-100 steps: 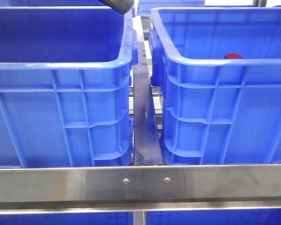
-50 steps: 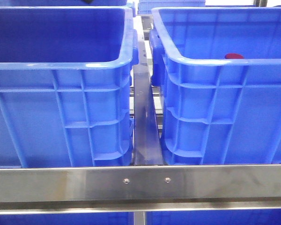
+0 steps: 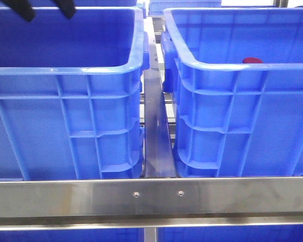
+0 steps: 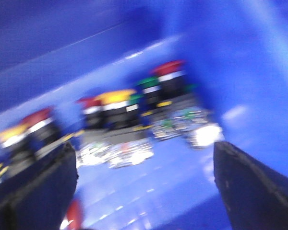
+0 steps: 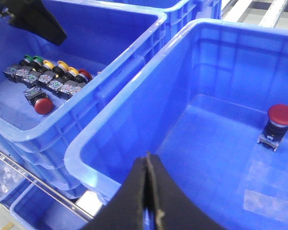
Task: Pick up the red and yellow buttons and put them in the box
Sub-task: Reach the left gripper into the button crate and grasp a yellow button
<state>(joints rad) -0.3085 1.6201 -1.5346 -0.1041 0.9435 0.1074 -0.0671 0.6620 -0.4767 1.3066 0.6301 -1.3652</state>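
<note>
The left gripper (image 4: 144, 187) hung with fingers spread over domed buttons (image 4: 116, 98); the right gripper (image 5: 148, 201) sat clenched above the ribbed plastic box (image 5: 134, 120).

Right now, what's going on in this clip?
The left gripper is open, reaching down into the left crate, where a row of red, yellow and green push buttons sits on the floor and one red button lies apart. It holds nothing; the left wrist view is blurred. The right gripper is shut and empty, hovering over the right crate, which already holds one red button.
</note>
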